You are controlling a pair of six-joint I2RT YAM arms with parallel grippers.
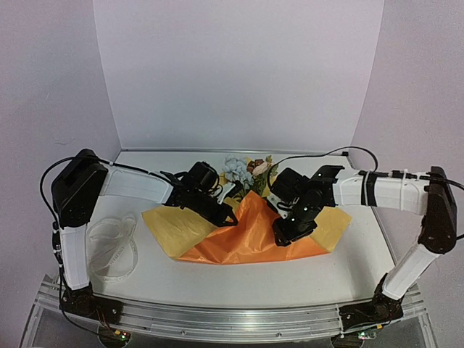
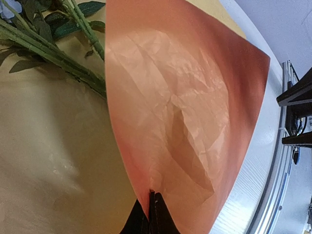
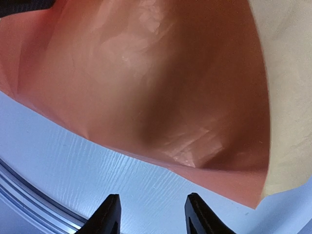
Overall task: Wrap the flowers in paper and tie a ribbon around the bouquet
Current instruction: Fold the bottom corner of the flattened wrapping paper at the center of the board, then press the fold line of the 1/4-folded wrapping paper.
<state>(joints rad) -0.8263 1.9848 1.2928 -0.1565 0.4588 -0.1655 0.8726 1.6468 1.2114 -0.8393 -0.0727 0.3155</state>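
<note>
**A:** Starting at the left, what lay beside the left claw (image 1: 230,217)?

**B:** The ribbon (image 1: 116,246) lay in loose loops on the table (image 1: 239,283), well out on that claw's outer side and apart from it.

**A:** And the claw itself?

**B:** Its fingers were pressed together on an edge of the paper (image 2: 185,107). The orange sheet stood up from the tips as a raised fold, and the pale yellow backing lay flat beside it. The flowers (image 1: 243,170) lay ahead of the claw, with their green stems on the yellow sheet and running under the fold's edge.

**A:** The right claw (image 3: 151,214)?

**B:** It was spread and held nothing. Bare table showed between its fingers. The orange paper's edge lay just ahead of the tips, not between them, and the yellow sheet showed off to one side.
</note>
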